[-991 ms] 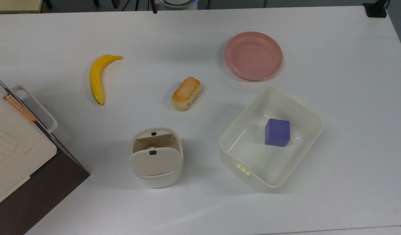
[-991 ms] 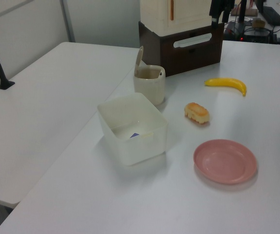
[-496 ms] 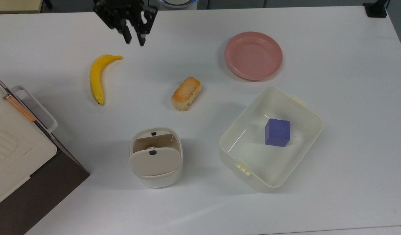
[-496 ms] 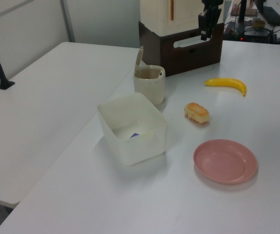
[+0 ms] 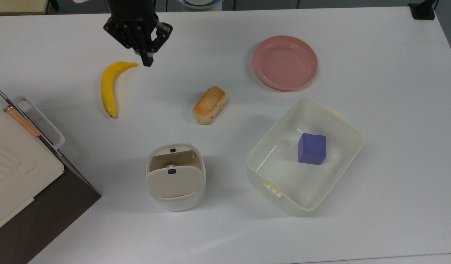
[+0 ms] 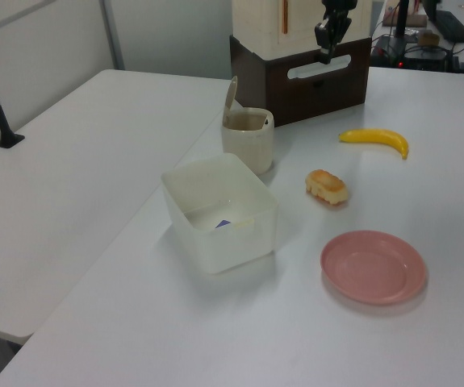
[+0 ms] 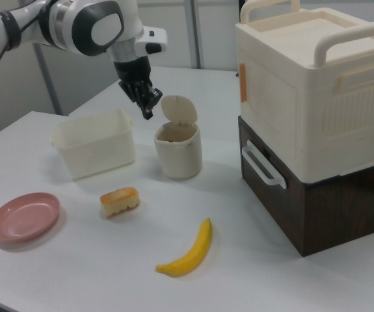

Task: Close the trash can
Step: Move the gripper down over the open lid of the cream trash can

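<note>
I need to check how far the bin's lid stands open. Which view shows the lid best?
The right view: the lid stands upright with its broad face showing above the trash can. The top view foreshortens it; the left view shows it edge-on.

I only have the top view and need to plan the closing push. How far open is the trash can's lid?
Observer: In the right view, the lid stands almost upright above the rim of the trash can.
Operator: Is the claw down by the banana?
Observer: No. The claw hangs well above the table, roughly level with the lid in the right view. The banana lies flat on the table.
Operator: Is anything tall nearby?
Observer: A cream case stacked on a brown box rises higher than the can.
</note>
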You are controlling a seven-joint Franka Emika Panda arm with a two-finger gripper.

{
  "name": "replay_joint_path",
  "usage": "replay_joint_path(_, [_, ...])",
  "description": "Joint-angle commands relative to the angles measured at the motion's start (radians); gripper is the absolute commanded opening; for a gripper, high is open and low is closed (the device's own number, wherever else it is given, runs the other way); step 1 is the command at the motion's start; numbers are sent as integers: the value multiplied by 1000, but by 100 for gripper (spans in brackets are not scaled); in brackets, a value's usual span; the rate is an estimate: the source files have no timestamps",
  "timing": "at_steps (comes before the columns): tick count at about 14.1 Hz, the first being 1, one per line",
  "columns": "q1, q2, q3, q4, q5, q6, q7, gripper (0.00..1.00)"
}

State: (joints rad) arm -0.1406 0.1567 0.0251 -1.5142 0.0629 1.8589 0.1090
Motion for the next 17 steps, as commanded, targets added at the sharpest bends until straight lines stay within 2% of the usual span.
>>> replay_joint_path(1, [30, 85, -4, 83, -3, 103, 81, 0])
replay_joint_path(4, [61, 135, -5, 95, -11, 236, 133, 0])
replay_joint_path(7, [101, 225, -7, 123, -41, 443, 205, 0])
replay_joint_path(11, [111, 296, -7, 187, -93, 546, 311, 0])
replay_joint_path(17, [128, 351, -8, 189, -109, 744, 382, 0])
